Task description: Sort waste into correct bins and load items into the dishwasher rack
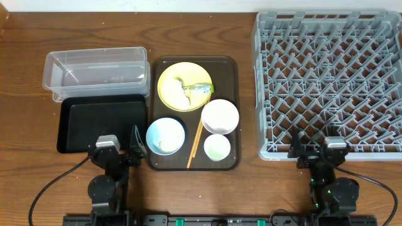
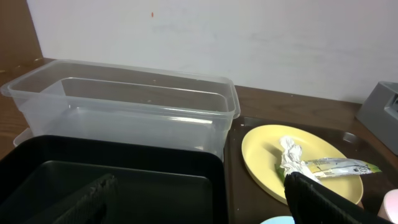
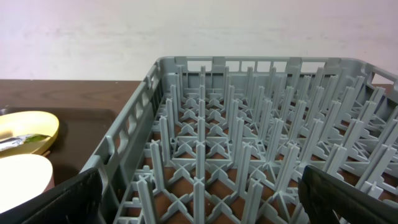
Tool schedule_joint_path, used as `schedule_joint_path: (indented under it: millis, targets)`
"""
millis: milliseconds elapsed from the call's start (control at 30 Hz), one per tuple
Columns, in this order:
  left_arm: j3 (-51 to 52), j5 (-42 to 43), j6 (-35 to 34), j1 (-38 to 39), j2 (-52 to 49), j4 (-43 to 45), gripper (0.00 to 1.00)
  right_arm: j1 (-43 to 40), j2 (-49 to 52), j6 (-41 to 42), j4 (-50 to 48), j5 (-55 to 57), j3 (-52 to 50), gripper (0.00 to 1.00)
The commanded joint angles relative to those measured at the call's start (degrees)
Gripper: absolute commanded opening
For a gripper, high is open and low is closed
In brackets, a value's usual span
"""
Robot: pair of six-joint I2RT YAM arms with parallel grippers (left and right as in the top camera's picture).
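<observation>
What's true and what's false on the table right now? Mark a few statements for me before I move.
1. The rack holds no dishes. True.
2. The wrapper lies in the tub. False: it lies on the plate, next to the tissue.
3. The chopsticks lie between the blue bowl and the cup. True.
4. The left gripper holds the tissue. False: it is open and holds nothing, as is the right gripper.
</observation>
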State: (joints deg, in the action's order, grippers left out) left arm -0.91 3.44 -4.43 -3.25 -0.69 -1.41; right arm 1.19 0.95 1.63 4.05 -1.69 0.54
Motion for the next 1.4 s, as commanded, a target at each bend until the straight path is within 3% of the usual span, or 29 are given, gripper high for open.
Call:
schedule_joint_path:
  millis: [0,200,467,767,1133,1367]
  targets:
    - [0.7,-0.1,-0.3,0.1,0.3,-2.4,0.88,-0.5,-0.5,-1.0,0.0,0.2,-0.2,0.99]
    - [-0.8,0.0,-0.6,0.1,-2.5,-3.8,0.88,-0.5,-0.3,2.1,0.0,0.9,0.2,0.99]
    - [-12.9,1.8,-3.6,0.1,-17.4,-12.9,0.88,-0.5,5.3,7.1,0.7,3.5,5.9,0.99]
    - [-36.2,7.1,-3.5,0.1,-44.0,-23.6,0.88,-0.5,26.9,7.1,9.9,3.6,24.0,0.99]
    - [-68.9,8.1,-3.5,0.1,-70.7,-57.7,0.88,-0.5,52.2,5.8,33.8,3.1,50.5,0.99]
    - [-70.6,9.2,-3.6,0.1,-72.3,-54.9,0.87,-0.5,57.4,6.2,37.4,2.7,54.1,0.99]
